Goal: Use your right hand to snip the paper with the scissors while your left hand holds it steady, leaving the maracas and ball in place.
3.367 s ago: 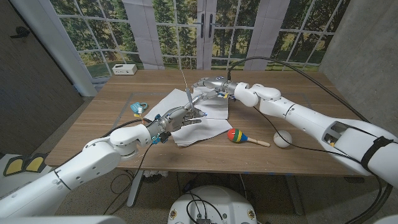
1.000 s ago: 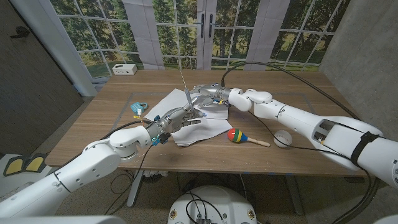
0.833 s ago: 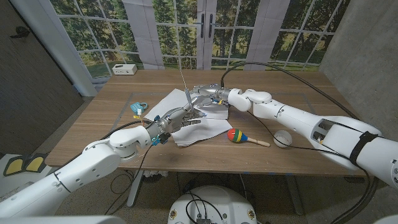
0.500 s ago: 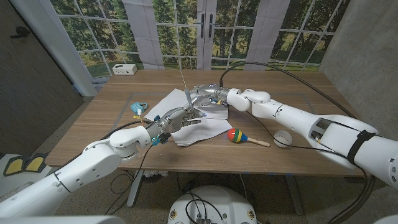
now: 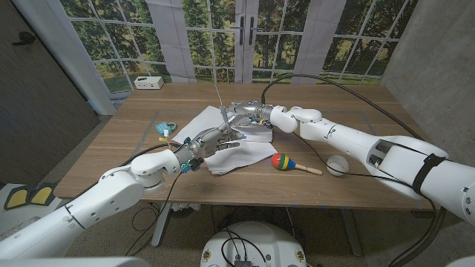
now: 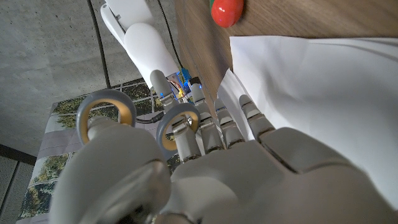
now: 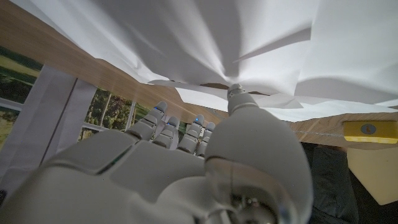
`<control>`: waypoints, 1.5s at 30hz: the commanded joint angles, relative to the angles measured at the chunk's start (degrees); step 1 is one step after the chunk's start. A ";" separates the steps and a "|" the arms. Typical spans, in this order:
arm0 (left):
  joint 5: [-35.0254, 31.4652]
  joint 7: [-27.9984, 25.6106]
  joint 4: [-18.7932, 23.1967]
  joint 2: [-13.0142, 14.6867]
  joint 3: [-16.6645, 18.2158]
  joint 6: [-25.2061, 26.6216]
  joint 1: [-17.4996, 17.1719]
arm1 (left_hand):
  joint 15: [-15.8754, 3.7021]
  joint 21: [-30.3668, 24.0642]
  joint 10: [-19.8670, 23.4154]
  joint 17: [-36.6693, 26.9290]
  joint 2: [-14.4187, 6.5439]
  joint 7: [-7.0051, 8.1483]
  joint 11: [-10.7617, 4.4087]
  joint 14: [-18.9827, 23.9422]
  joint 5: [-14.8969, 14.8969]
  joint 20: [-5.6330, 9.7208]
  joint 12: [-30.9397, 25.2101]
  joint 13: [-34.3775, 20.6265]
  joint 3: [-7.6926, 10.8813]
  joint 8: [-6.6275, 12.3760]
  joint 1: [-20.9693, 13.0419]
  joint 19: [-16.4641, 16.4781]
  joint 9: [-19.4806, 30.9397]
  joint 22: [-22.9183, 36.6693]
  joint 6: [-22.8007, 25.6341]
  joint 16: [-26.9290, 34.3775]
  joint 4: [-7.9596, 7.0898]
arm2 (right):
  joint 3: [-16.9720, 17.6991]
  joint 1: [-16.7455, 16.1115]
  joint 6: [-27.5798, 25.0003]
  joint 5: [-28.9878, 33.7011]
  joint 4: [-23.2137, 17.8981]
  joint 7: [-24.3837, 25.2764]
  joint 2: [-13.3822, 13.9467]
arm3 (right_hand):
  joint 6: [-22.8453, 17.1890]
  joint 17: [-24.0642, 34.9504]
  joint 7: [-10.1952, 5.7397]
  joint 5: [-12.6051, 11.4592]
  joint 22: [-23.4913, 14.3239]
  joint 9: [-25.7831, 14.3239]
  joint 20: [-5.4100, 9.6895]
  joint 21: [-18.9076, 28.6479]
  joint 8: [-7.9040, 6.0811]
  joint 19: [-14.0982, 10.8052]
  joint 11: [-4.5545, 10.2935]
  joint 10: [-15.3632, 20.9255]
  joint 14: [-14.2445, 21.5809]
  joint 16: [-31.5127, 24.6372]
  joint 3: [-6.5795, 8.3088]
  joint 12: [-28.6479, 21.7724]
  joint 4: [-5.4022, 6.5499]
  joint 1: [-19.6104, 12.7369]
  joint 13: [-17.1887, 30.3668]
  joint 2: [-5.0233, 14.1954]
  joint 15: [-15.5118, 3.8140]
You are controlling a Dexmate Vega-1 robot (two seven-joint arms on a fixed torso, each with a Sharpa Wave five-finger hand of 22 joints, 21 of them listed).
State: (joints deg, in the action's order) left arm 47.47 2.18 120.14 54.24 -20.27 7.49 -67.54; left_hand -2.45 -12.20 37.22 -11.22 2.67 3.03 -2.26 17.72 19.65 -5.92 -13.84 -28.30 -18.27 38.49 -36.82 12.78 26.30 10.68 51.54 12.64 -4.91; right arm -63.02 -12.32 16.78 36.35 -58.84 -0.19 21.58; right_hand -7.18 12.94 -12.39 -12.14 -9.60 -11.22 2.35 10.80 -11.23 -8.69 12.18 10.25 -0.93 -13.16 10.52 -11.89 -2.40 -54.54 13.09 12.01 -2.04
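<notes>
My left hand grips the scissors above the paper; my right hand pinches its far edge. Tugging could tear it, or sweep it into the maraca just beside it

No text, label, brand or number can be read anywhere.

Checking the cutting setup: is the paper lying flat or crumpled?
Crumpled: the paper shows folds and raised creases on the table, bunched near the right hand.
</notes>
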 commanded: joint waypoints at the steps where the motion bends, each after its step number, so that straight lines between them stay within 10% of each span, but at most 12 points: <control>1: 0.07 0.04 -0.09 -0.14 -0.16 0.11 0.10 | -2.43 0.15 7.70 0.05 -0.01 -1.51 -7.30 0.40 0.02 0.42 0.11 -0.25 -0.06 0.16 -0.52 0.05 0.13 0.11 -0.78 -0.08 -0.32 | -0.66 0.48 0.86 -0.30 1.81 0.56 -0.89 | -1.38 0.28 0.05 -0.25 -0.09 -0.05 5.73 0.24 -0.65 -0.44 0.10 0.95 0.61 -0.65 1.58 -0.25 0.60 -0.82 -0.03 -0.48 -10.85; 17: 0.12 0.80 -0.54 -0.30 -0.37 -0.08 0.55 | -2.50 0.17 7.76 0.05 -0.09 -1.56 -7.32 0.42 0.02 0.51 0.20 -0.37 -0.05 0.11 -0.65 0.06 0.20 0.10 -0.75 -0.10 -0.44 | -1.72 1.39 1.98 -1.16 4.89 0.66 -2.56 | -2.91 0.44 0.00 -0.24 -0.09 -0.05 6.19 0.22 -0.68 -1.07 0.08 2.65 1.86 -1.21 4.04 -0.54 1.59 -1.16 -0.26 -0.21 -10.98; 21: 0.06 0.96 -0.62 -0.30 -0.41 -0.11 0.68 | -2.55 0.17 7.80 0.05 -0.12 -1.31 -7.30 0.43 0.02 0.49 0.22 -0.41 -0.06 0.05 -0.66 0.08 0.21 0.10 -0.80 -0.11 -0.50 | -1.99 1.75 3.04 -1.68 5.95 0.51 -2.92 | -4.46 0.74 -0.25 -0.35 -0.12 -0.14 6.33 0.20 -0.78 -1.00 -0.12 2.77 1.92 -1.36 7.19 -0.33 3.02 -1.76 -0.32 -0.08 -11.03; 30: -0.06 1.35 -0.99 -0.52 -0.61 -0.39 0.94 | -2.49 0.18 7.91 0.04 -0.20 -1.50 -7.28 0.48 0.02 0.55 0.26 -0.50 -0.06 0.00 -0.69 0.08 0.18 0.09 -0.67 -0.10 -0.63 | -2.43 1.86 3.12 -1.89 6.36 0.29 -3.13 | -5.85 0.86 -0.20 -0.19 -0.12 -0.17 6.28 0.20 -0.92 -0.96 -0.02 3.52 1.93 -1.43 8.94 -0.65 3.54 -2.29 -0.10 -0.13 -11.02; 45: -0.24 0.90 -0.83 -0.48 -0.46 -0.61 0.54 | -2.47 0.20 7.97 0.03 -0.26 -1.66 -7.19 0.43 0.00 0.54 0.35 -0.62 -0.10 -0.06 -0.67 0.08 0.26 0.09 -0.66 -0.14 -0.82 | -3.16 2.32 3.62 -2.00 8.23 1.26 -4.05 | -7.70 0.84 -0.14 0.26 -0.10 -0.20 6.15 0.27 -1.12 -1.24 -0.02 4.84 1.84 -1.44 9.12 -1.06 4.17 -1.70 0.14 -0.88 -10.84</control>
State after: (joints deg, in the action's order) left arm 47.35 3.24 119.31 53.80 -20.79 7.09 -66.78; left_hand -2.44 -12.20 37.22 -11.22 2.45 2.81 -2.27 17.72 19.65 -5.93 -13.49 -28.84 -18.21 38.44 -37.05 12.77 26.45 10.68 51.76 12.64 -5.31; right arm -65.67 -10.28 20.07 34.54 -51.72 0.41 18.08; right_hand -14.14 13.73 -12.60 -12.14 -9.61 -11.34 2.04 10.81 -11.89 -9.44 12.17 14.35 0.72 -14.01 19.62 -12.34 1.49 -56.38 12.93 11.88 -2.06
